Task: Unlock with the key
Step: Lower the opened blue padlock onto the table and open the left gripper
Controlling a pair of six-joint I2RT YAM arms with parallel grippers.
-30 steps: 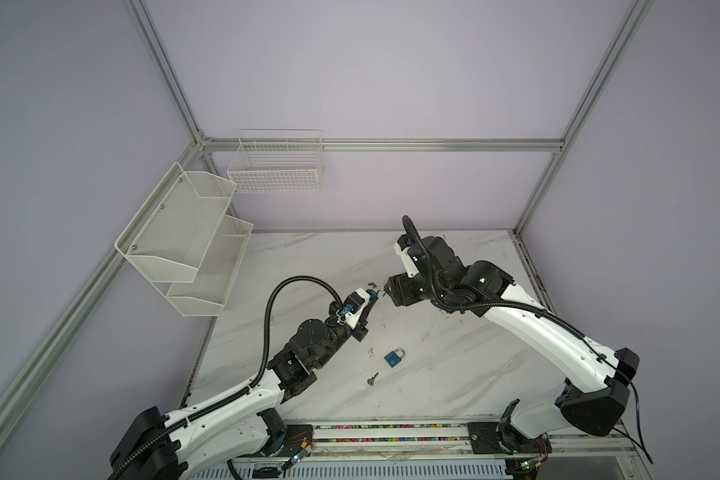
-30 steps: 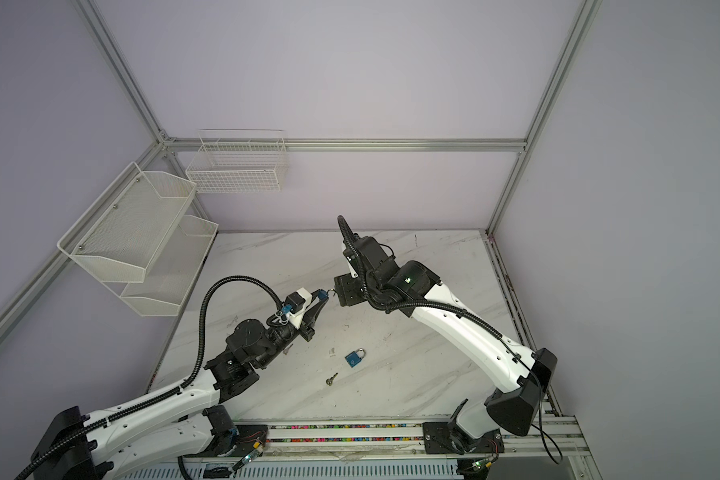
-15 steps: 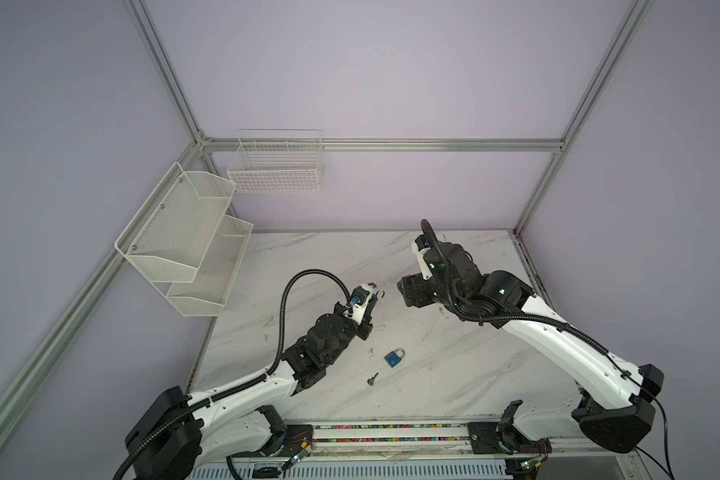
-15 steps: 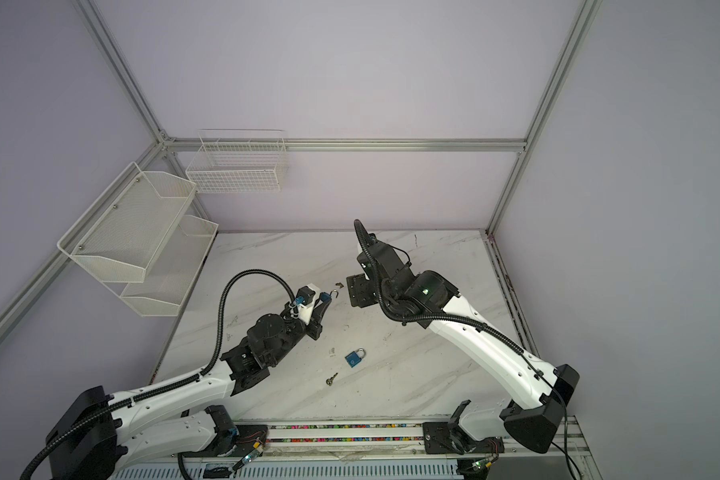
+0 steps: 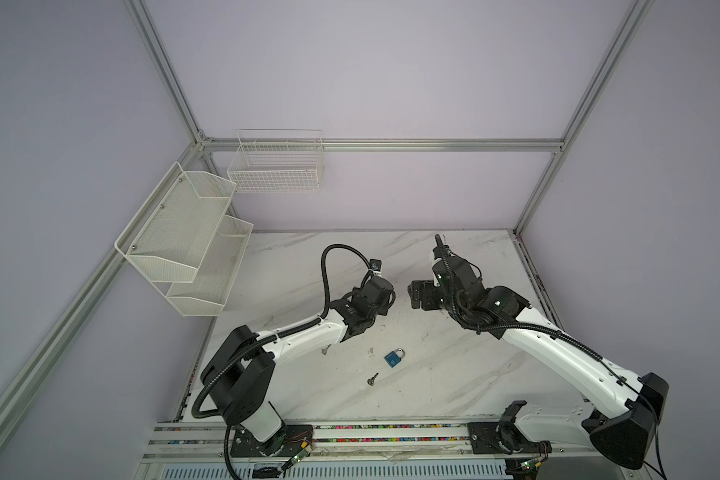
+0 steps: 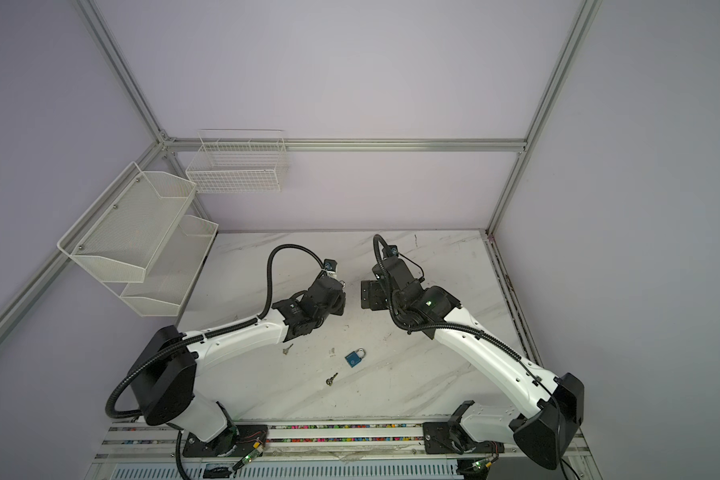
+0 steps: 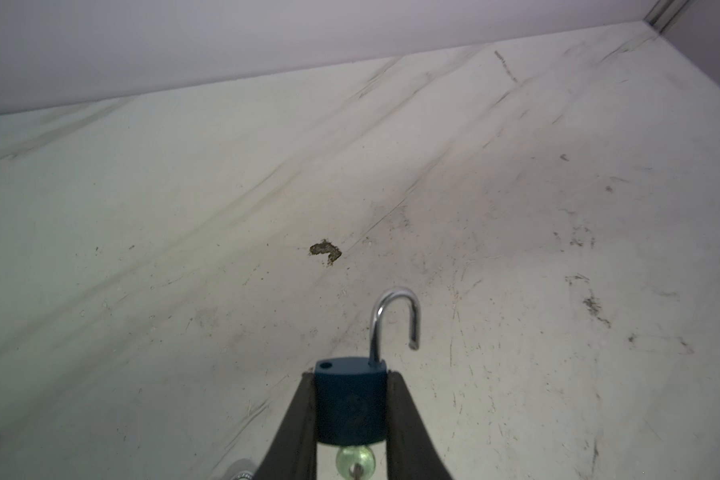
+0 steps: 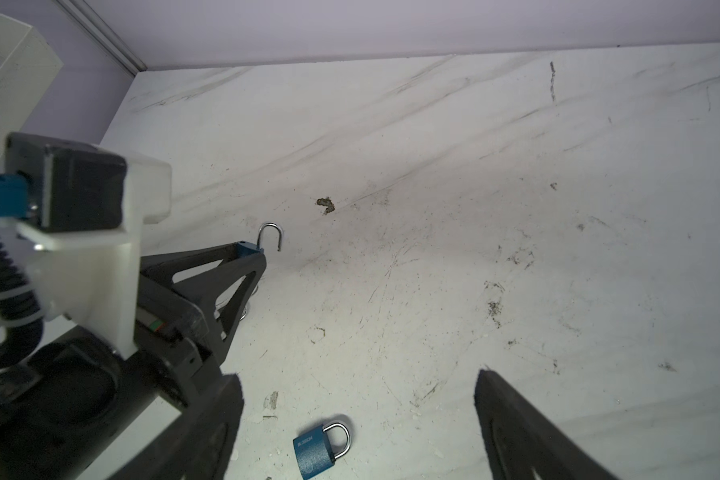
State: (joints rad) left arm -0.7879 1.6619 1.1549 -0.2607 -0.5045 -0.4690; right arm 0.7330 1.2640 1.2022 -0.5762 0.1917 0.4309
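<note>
My right gripper [image 8: 357, 374] hangs spread wide and empty. My left gripper [image 7: 350, 376] pinches the blue padlock [image 7: 350, 411] above the marble tabletop [image 7: 184, 208], shackle [image 7: 395, 316] sprung open. A slackened pinch could drop it, and its key [image 7: 355, 459] might slip out.

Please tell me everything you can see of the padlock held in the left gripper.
The held padlock has a dark blue body and a shiny silver metal shackle. The shackle is open: one leg sits in the body, the free end hangs clear of its hole. The left gripper clamps the body from both sides, raised over the table. A pale green round piece, perhaps a key head, sticks out opposite the shackle.
</note>
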